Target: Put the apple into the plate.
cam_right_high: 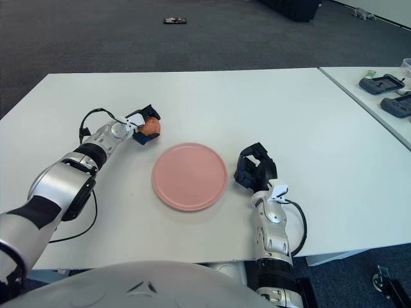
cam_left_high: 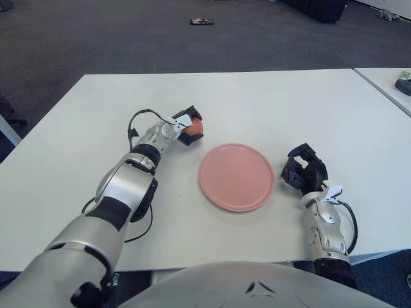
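Note:
A reddish-orange apple (cam_left_high: 192, 128) sits low over the white table (cam_left_high: 289, 102), just left of and behind the pink plate (cam_left_high: 236, 177). My left hand (cam_left_high: 185, 126) reaches in from the left, its dark fingers wrapped around the apple and hiding part of it. The plate lies flat in the middle of the table and holds nothing. My right hand (cam_left_high: 303, 168) shows right of the plate, fingers curled with nothing in them.
A second white table (cam_right_high: 369, 96) stands at the right and carries dark handheld devices (cam_right_high: 383, 83). A small dark object (cam_left_high: 201, 22) lies on the grey carpet far behind. A black cable (cam_left_high: 136, 122) loops off my left wrist.

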